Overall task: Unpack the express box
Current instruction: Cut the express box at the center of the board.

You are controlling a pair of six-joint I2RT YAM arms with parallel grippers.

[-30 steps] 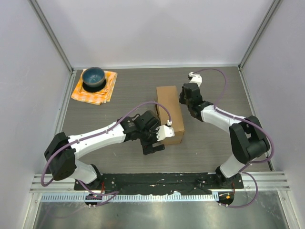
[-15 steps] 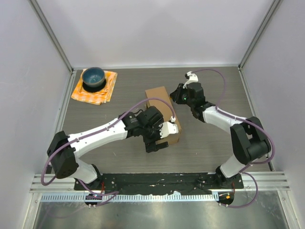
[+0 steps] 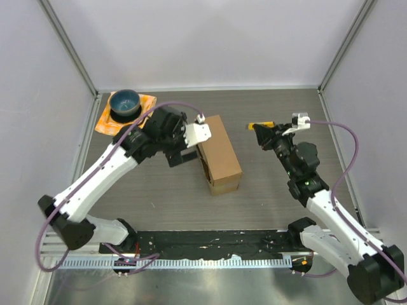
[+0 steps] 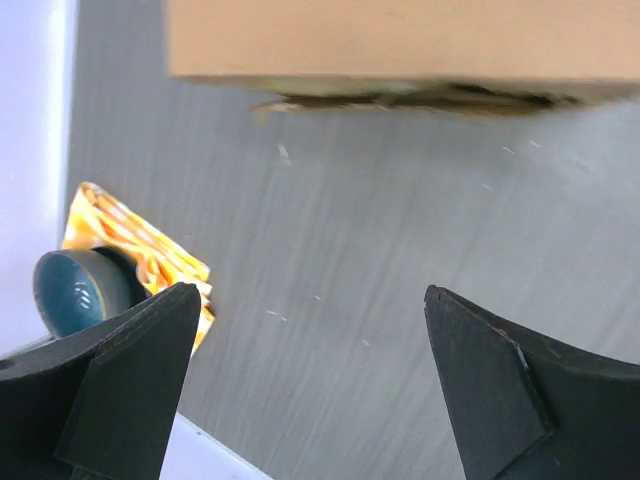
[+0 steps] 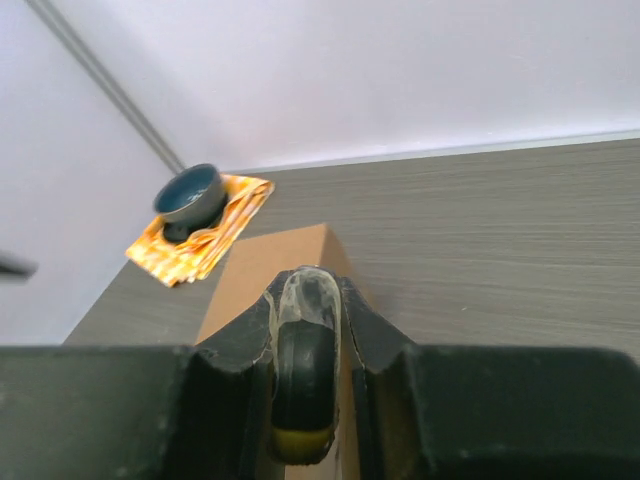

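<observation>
Top external view: the left arm reaches forward, and the left gripper (image 4: pixel 310 295) is spread wide on nothing. The express box (image 3: pixel 219 154) lies just ahead of its jaws, long side across the opening. Raised and aimed at the box, the right gripper (image 5: pixel 308 290) clenches a narrow dark yellow-ended object (image 5: pixel 302 375), with bare tabletop (image 3: pixel 267 171) between. The box's long axis runs away from the bases, its near end angled right.
</observation>
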